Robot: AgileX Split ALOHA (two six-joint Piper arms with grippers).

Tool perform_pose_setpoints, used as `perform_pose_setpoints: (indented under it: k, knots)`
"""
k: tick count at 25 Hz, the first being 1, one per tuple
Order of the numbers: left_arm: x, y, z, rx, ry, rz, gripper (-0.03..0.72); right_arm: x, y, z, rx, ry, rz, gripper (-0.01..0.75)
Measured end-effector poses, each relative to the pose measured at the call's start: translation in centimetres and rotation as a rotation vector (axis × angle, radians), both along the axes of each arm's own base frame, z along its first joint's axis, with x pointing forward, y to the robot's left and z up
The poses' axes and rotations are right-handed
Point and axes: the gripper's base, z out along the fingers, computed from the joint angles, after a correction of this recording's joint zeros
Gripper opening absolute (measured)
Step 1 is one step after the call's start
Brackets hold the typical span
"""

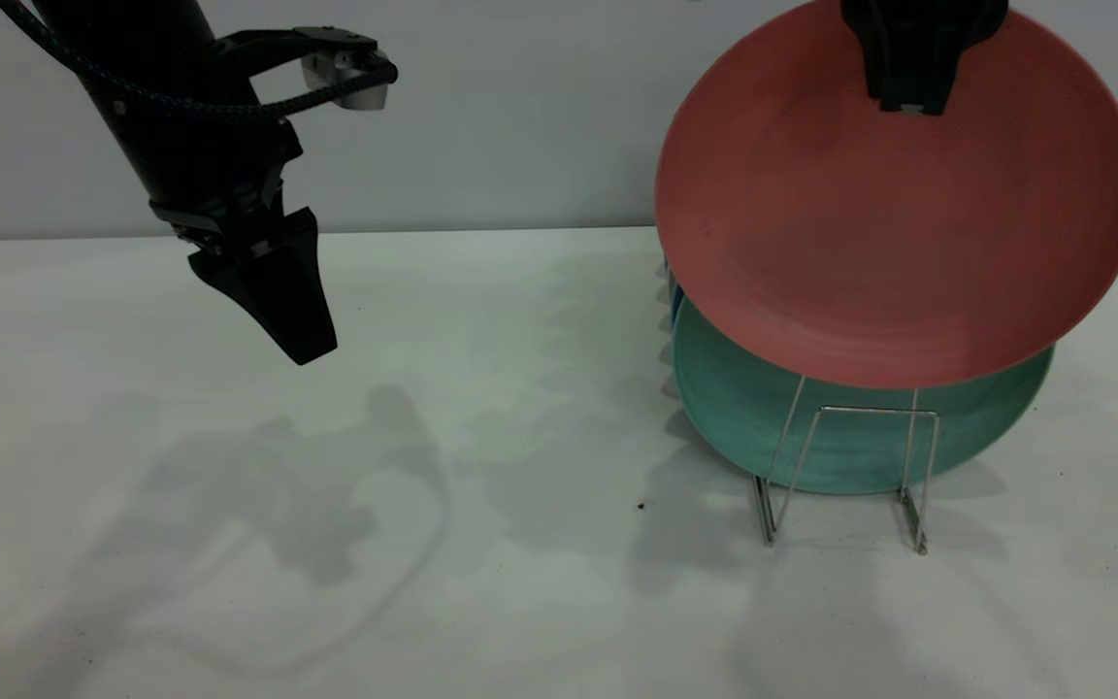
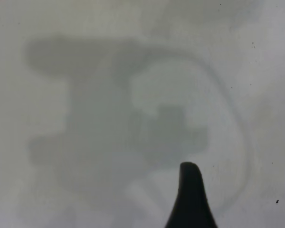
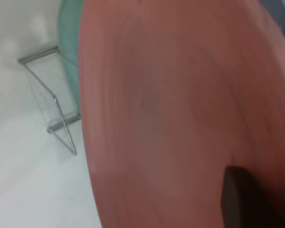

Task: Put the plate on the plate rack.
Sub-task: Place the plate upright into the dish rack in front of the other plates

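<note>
white table [image 1: 520,437], plate [image 1: 899,223] above plate rack [image 1: 850,466]

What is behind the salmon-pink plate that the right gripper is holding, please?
Behind the round salmon-pink plate stands a teal-green plate in the silver wire plate rack. A blue edge peeks out further back; the rest is covered.

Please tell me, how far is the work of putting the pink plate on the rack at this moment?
Done: the plate is picked up, off the table, gripped at its top rim by the right gripper. In hand: it hangs above the plate rack, in front of the teal-green plate already standing there. Left: lowering it into a slot and releasing. The left gripper hovers apart over the table, holding nothing.
</note>
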Motion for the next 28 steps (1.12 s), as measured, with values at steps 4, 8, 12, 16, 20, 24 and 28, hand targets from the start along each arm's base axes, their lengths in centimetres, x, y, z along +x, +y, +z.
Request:
perform_pose_setpoints:
  k: [4, 8, 12, 16, 20, 24, 28]
  knots:
    - [0.0, 0.0, 0.0, 0.001, 0.003, -0.001, 0.582, -0.2, 0.1, -0.1, 0.015, 0.020, -0.012, 0.100]
    - [0.0, 0.0, 0.0, 0.001, 0.004, -0.002, 0.582, -0.3, 0.1, -0.2, 0.024, 0.032, -0.015, 0.100]
    - [-0.1, 0.0, 0.0, 0.002, 0.008, 0.001, 0.582, -0.2, 0.2, -0.4, 0.016, 0.041, -0.002, 0.100]
    - [-0.1, 0.0, 0.0, 0.002, 0.008, 0.001, 0.582, 0.1, 0.4, -1.4, -0.007, 0.063, 0.005, 0.100]
    - [-0.1, 0.0, 0.0, 0.002, 0.009, 0.000, 0.582, 0.1, 0.5, -2.4, -0.014, 0.083, 0.011, 0.100]
    - [-0.1, 0.0, 0.0, 0.002, 0.009, 0.000, 0.582, -0.2, 0.3, -3.2, -0.021, 0.095, 0.017, 0.099]
    - [-0.1, 0.0, 0.0, 0.002, 0.009, 0.000, 0.582, -0.1, 0.4, -3.2, -0.011, 0.088, 0.019, 0.099]
